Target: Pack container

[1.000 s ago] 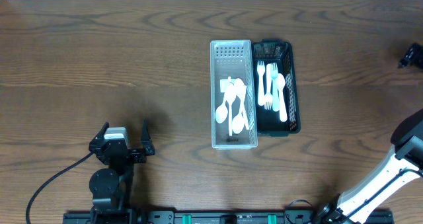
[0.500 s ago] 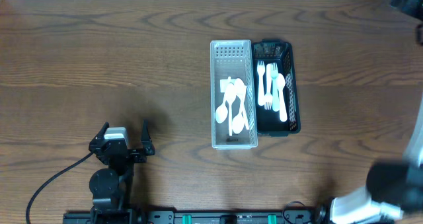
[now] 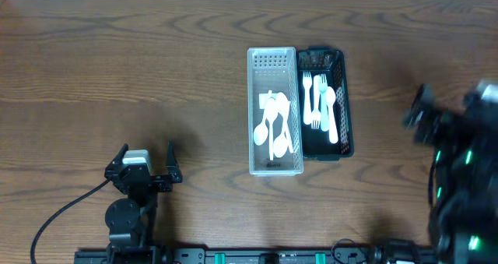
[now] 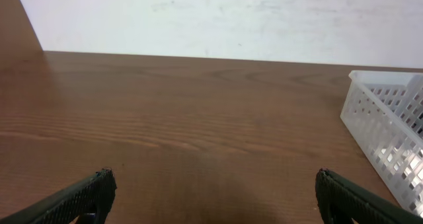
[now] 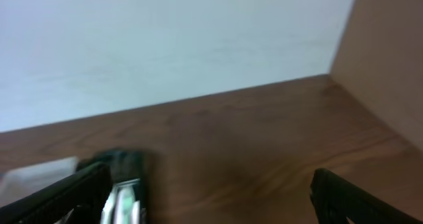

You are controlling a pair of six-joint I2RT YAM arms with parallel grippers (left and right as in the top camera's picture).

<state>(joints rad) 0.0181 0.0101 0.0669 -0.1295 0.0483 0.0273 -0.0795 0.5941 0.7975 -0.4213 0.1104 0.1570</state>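
At lower left of the brown wooden surface [image 3: 93, 61], parked low and well apart from the work: left gripper [image 3: 146, 152], black fingers [image 4: 82, 196] spread wide, nothing between. Mid-surface, set touching side by side for sorting: white perforated plastic basket [image 3: 272, 60] with white plastic spoons [image 3: 272, 128], then black plastic tray [image 3: 348, 132] with white plastic forks [image 3: 313, 100]. Far right, badly smeared: right gripper [image 5: 211, 197], fingers [image 5: 73, 187] seemingly parted and empty, turned toward the back of the table, probably returning to rest.
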